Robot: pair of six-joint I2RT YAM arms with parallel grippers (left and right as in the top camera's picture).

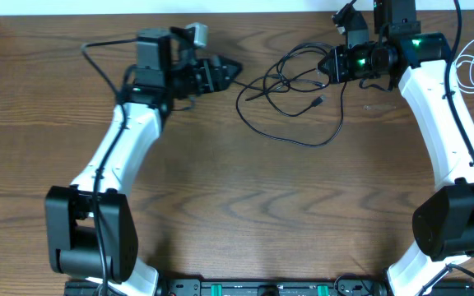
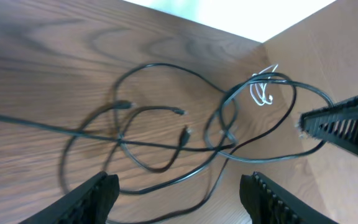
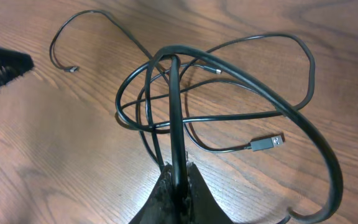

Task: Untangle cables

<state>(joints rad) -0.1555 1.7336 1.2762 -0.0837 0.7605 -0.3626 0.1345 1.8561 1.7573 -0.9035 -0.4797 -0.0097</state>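
Note:
The black cable (image 1: pixel 290 90) lies in loose tangled loops at the back middle of the table, and one plug end (image 1: pixel 316 102) rests on the wood. My right gripper (image 1: pixel 332 64) is shut on a strand of it at the tangle's right side. In the right wrist view the black cable (image 3: pixel 247 74) rises from the pinched fingertips (image 3: pixel 188 186) and fans out into loops. My left gripper (image 1: pixel 227 72) stands open just left of the tangle, holding nothing. From the left wrist, the loops (image 2: pixel 154 124) lie ahead of the open gripper (image 2: pixel 179 190). The white cable (image 1: pixel 472 67) lies coiled apart at the far right.
The table's back edge runs close behind both grippers. The left gripper's finger (image 3: pixel 2 67) shows at the upper left of the right wrist view, and the right gripper's finger (image 2: pixel 344 124) shows at the right of the left wrist view. Both arm bases stand at the front.

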